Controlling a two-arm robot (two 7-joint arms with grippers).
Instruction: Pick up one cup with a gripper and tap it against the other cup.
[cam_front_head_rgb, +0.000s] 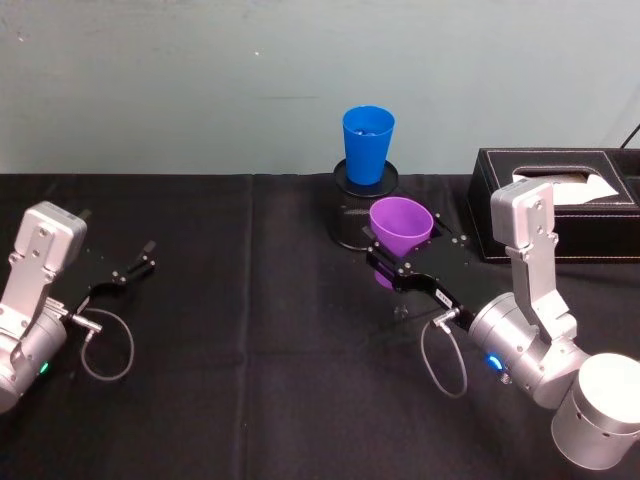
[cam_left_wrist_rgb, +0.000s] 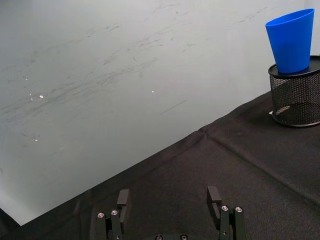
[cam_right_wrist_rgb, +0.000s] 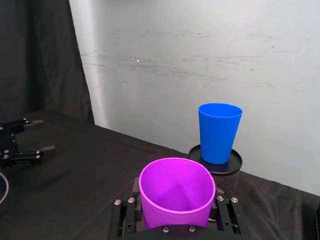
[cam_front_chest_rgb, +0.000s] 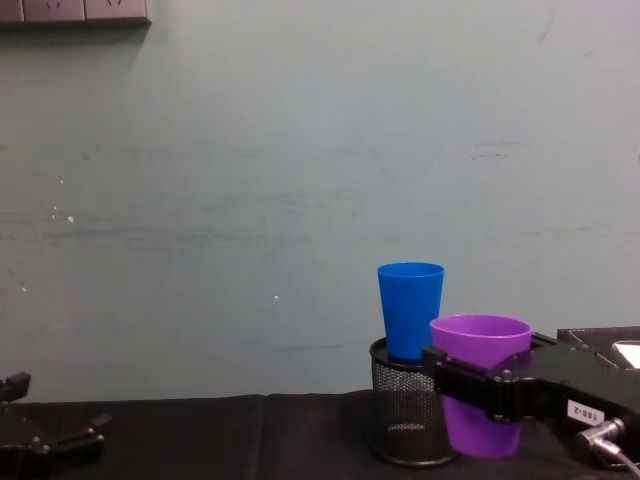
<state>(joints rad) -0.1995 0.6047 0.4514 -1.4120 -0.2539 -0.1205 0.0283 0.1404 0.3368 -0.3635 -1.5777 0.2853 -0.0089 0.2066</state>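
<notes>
Clamping the upright purple cup (cam_front_head_rgb: 400, 225), the right hand (cam_front_head_rgb: 398, 262) sits at 5 o'clock of the blue cup (cam_front_head_rgb: 367, 140) perched on the mesh pen holder (cam_front_head_rgb: 350, 228) and should ease toward 11 o'clock gently, lest that cup topple, while the left hand (cam_front_head_rgb: 143, 257) idles, jaws apart, at 9 o'clock.

The purple cup (cam_front_head_rgb: 400, 222), held in your right gripper (cam_front_head_rgb: 402, 242), hangs just in front of the holder (cam_front_head_rgb: 349, 226). The blue cup (cam_front_head_rgb: 367, 142) stands on top of that holder. A box (cam_front_head_rgb: 560, 215) crowds you close on the right, and the wall (cam_front_head_rgb: 200, 80) closes in behind. To the left, open cloth (cam_front_head_rgb: 250, 330) runs to the left gripper (cam_front_head_rgb: 135, 262), well apart.
</notes>
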